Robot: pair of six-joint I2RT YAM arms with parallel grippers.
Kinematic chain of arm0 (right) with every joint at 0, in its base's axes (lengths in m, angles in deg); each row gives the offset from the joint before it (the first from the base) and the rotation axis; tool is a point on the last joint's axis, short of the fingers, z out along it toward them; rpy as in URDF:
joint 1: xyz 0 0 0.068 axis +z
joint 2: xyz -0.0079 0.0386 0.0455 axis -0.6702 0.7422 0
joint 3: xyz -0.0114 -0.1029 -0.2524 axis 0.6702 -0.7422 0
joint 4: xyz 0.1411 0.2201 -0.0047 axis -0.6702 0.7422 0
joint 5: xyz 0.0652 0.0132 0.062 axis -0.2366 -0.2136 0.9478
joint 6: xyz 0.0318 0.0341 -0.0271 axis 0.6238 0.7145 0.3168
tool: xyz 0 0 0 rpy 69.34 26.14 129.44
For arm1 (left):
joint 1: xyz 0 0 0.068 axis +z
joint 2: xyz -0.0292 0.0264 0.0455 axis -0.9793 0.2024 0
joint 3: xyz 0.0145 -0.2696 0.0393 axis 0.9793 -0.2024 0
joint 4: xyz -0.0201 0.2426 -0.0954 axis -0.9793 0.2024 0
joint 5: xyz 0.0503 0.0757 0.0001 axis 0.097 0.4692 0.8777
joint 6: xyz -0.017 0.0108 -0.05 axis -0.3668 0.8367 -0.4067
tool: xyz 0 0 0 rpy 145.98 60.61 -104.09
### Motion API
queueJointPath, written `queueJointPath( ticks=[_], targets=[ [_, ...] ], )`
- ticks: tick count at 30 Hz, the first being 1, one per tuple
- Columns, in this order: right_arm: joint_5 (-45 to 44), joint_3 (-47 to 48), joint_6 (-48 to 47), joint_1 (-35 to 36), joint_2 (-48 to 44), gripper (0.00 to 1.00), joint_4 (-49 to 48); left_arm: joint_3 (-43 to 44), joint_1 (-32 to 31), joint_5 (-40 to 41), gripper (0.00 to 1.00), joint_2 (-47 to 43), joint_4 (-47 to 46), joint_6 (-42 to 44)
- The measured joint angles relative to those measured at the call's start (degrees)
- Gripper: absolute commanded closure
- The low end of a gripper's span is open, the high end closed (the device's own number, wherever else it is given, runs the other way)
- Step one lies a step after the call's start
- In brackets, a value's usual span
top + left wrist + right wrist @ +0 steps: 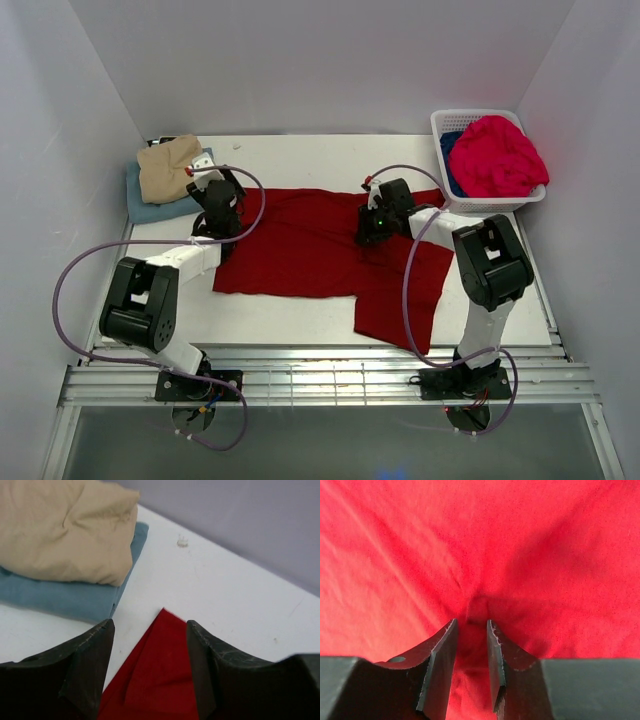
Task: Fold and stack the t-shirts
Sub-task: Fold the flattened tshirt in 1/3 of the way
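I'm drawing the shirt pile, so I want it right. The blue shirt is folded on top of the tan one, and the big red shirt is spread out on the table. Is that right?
Not quite. The tan shirt lies on top of the light blue shirt, not under it; the left wrist view shows this best. The dark red shirt is indeed spread out on the table.

T-shirts showing: five – one dark red shirt (310,250), one tan shirt (168,165), one light blue shirt (150,208), one pinkish-red shirt (500,155), one deep blue shirt (452,165). White lattice basket (470,118) showing: one. Arms showing: two. Grippers showing: two – left gripper (149,630), right gripper (471,622), each showing two fingers.
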Motion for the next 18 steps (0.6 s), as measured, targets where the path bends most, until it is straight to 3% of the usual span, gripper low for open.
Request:
queueJointPath(
  ticks=[5,13,18],
  targets=[
    [-1.6,-2.7,0.2,1.1,-5.6,0.63,4.5,5.7,0.3,-2.1,0.37,0.2,3.1,1.8],
    [-12.7,-3.1,-1.1,5.6,-26.0,0.55,6.0,15.0,3.7,-24.1,0.26,6.2,14.8,0.5],
    [-20.9,-2.6,-3.4,5.5,-36.4,0.53,4.9,20.0,4.5,-31.2,0.23,10.0,17.7,2.2]
  ],
)
